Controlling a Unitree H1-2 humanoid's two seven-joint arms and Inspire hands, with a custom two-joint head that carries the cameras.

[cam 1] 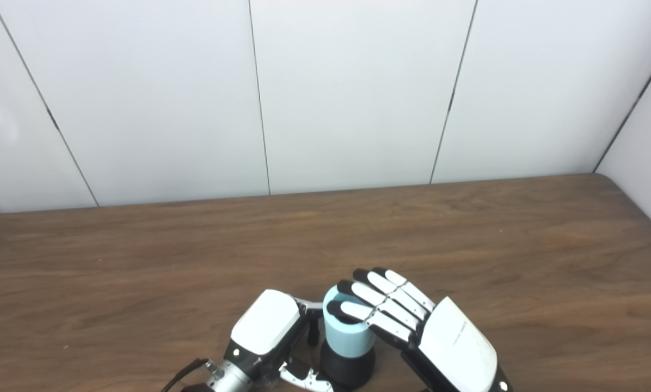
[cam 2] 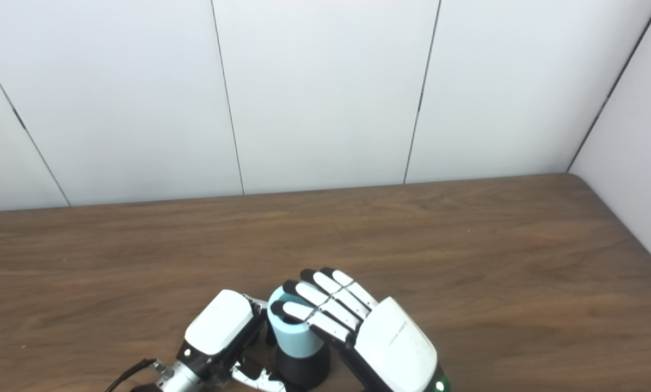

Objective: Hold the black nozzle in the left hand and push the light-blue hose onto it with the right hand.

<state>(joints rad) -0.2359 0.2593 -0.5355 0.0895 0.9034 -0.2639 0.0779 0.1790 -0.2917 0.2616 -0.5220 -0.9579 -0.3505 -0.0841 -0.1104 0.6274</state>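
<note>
A short light-blue hose stands upright on the black nozzle near the table's front edge. My left hand is at the nozzle's left. Its fingers reach around behind the base and its thumb curls in at the front, so it grips the nozzle. My right hand comes in from the right with its fingers stretched out nearly flat. The fingertips lie across the hose's open top, with nothing clasped in that hand. In the right eye view the hose sits between both hands, and the nozzle's lower edge is cut off by the frame.
The brown wooden table stretches back to a white panelled wall. Its right edge meets a side wall. A dark cable trails from my left wrist.
</note>
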